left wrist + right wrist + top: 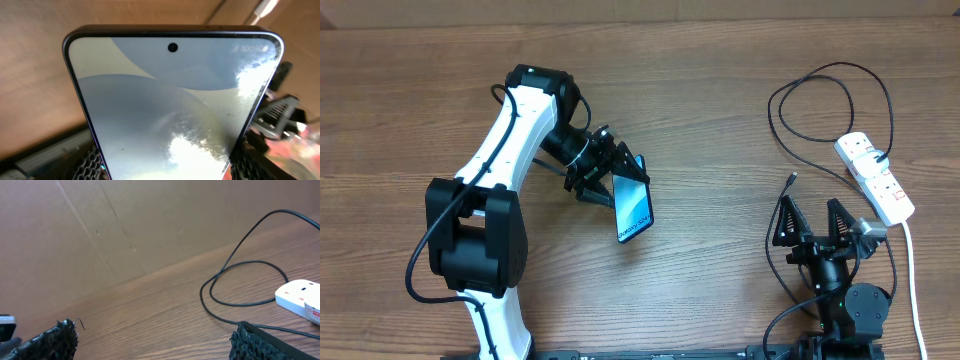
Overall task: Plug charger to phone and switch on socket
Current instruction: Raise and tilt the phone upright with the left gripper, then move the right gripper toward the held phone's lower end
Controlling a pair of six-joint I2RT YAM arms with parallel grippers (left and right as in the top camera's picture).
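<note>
- My left end effector (617, 180) is pinched shut on the phone (634, 205), gripping its long edges. The phone is tilted over the middle of the counter (700, 90).
- In the left wrist view the phone is a slim slab with rounded corners, glossy glare-streaked glass and a black rim. Ribbed black pads (90, 162) press its sides.
- My right end effector (812, 218) is spread wide and holds nothing.
- The charger (820, 72), a thin black cable, loops over the wood-grain counter. Its small tip lies just ahead of the right fingers.
- The socket (876, 178) is a smooth white elongated bar, far right.
</note>
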